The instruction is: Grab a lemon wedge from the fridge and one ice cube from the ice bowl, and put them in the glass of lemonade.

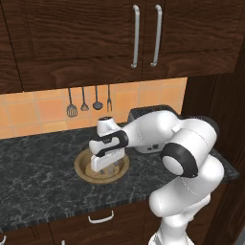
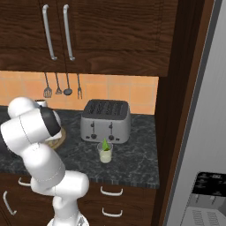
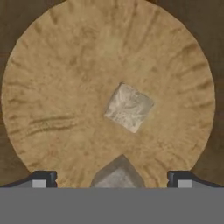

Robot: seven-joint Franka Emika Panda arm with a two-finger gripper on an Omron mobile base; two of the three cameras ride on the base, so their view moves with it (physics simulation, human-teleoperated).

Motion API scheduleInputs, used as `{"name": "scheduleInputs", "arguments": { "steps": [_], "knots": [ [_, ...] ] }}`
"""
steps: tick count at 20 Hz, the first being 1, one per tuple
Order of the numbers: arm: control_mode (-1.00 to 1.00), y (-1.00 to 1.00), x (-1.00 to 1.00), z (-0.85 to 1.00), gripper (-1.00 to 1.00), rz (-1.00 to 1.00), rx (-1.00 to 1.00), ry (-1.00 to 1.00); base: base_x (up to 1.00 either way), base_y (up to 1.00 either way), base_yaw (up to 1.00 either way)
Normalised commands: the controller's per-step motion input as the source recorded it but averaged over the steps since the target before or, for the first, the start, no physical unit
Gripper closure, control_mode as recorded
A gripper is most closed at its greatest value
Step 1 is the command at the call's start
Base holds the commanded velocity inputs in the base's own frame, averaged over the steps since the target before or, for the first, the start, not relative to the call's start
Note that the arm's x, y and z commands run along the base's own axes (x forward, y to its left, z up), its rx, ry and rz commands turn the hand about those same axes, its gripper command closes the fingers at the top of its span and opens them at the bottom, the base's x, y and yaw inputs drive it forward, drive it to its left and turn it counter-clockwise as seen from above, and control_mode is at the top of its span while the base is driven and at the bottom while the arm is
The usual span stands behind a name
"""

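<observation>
My gripper (image 1: 109, 168) hangs open, pointing down into the ice bowl (image 1: 86, 171), a round tan wooden bowl on the dark counter. In the hand view the ice bowl (image 3: 65, 87) holds one pale ice cube (image 3: 129, 107) at its centre. A second ice cube (image 3: 117, 174) lies between my fingertips (image 3: 42, 179), untouched. The glass of lemonade (image 2: 105, 154) stands in front of the toaster, and a small yellow-green lemon wedge (image 2: 105, 145) pokes out of it. The grey fridge (image 2: 207, 132) stands at the right with its doors closed.
A steel toaster (image 2: 106, 120) sits at the back of the counter (image 1: 38, 162), to the right of the bowl. Utensils (image 1: 84, 101) hang on the tiled wall. Dark wood cabinets (image 1: 95, 38) are overhead, and a tall wood panel (image 2: 174, 110) separates counter and fridge.
</observation>
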Motion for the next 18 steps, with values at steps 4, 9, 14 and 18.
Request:
{"name": "scheduleInputs", "arguments": {
  "steps": [4,9,14,18],
  "knots": [
    [-1.00,0.00,0.00,-0.08,-1.00,0.00,0.00,0.00,0.00,0.00,0.00],
    [-1.00,0.00,0.00,-0.08,-1.00,0.00,0.00,0.01,0.00,0.00,0.00],
    [-1.00,0.00,0.05,0.04,-1.00,0.00,0.01,-0.01,0.00,0.00,0.00],
    [-1.00,0.00,0.14,0.05,-1.00,0.00,0.01,0.00,0.00,0.00,0.00]
  ]
}}
